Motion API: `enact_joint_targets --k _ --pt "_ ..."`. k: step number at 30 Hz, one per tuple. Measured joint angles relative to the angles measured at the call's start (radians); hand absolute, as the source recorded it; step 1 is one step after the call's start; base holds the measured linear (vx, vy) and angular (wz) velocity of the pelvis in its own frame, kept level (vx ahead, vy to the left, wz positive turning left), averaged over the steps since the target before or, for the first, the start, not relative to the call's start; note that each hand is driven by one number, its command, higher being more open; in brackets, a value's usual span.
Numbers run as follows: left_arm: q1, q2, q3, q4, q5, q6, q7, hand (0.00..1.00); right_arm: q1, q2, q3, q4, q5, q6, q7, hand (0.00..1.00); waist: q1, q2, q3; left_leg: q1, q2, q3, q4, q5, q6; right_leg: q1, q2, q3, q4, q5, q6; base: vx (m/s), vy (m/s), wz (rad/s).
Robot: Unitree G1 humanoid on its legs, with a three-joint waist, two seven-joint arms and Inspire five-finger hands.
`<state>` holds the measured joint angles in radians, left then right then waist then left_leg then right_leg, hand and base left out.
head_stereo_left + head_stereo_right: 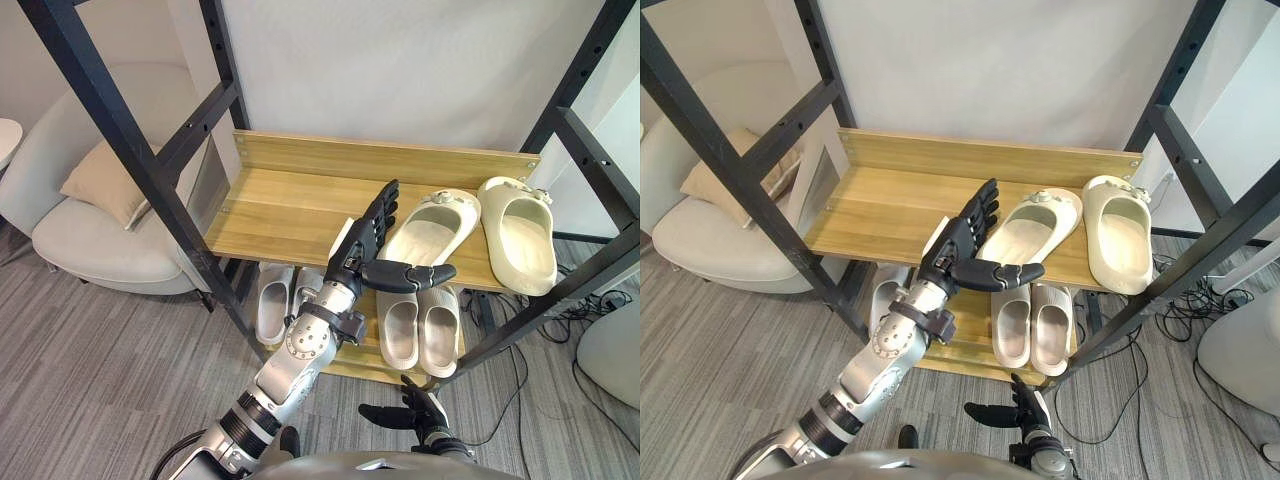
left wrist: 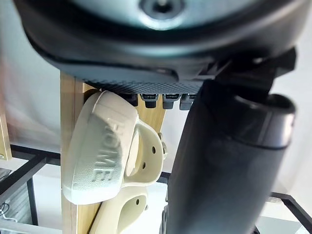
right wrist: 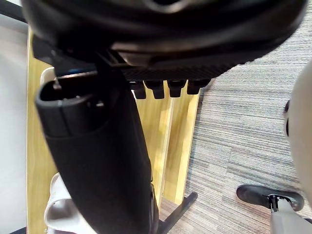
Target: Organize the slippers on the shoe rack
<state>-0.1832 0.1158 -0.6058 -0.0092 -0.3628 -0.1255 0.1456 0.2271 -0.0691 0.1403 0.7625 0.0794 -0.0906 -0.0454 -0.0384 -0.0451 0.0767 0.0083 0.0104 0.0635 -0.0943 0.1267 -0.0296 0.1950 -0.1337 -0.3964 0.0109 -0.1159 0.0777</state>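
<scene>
An armchair with a cushion stands left of the shoe rack. The left robot hand is over the top shelf, fingers straight and thumb spread, holding nothing. Two cream slippers lie just beside it, at the shelf's right. The lower shelf carries two grey pairs. The right robot hand hangs low in front of the rack, fingers relaxed and empty.

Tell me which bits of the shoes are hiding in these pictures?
Left pair of pale grey slippers, eye views: toes under the upper wooden shelf, sides behind the left arm.
Tilted cream moulded slipper, eye views: heel behind the thumb of the left hand.
Right pair of pale grey slippers: toes under that shelf.
</scene>
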Motion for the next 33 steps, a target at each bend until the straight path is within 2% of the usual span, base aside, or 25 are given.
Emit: enact_joint_targets --k 7,15,33 --pt "-0.002 0.000 -0.008 0.004 0.000 0.000 0.002 1.00 0.000 0.000 0.003 0.001 0.001 0.000 -0.001 1.00 -0.001 -0.003 -0.002 0.000 0.000 0.002 0.000 0.000 0.000 -0.001 0.000 0.003 0.000 0.001 0.002 0.00 0.000 0.00" --pt "-0.040 -0.007 -0.070 0.047 -0.001 -0.005 0.020 1.00 -0.008 0.003 0.011 0.018 0.001 0.000 -0.004 1.00 -0.001 -0.013 -0.009 0.001 -0.001 0.002 0.000 0.000 0.000 -0.001 -0.001 0.002 0.000 0.001 0.002 0.00 0.000 0.00" --pt "-0.087 -0.015 -0.120 0.104 0.000 -0.027 0.054 1.00 -0.010 0.002 0.020 0.019 0.002 0.000 -0.021 1.00 0.000 -0.013 -0.009 0.003 -0.003 0.000 0.000 0.001 0.001 0.001 -0.003 0.001 0.002 0.002 0.003 0.00 0.000 0.00"
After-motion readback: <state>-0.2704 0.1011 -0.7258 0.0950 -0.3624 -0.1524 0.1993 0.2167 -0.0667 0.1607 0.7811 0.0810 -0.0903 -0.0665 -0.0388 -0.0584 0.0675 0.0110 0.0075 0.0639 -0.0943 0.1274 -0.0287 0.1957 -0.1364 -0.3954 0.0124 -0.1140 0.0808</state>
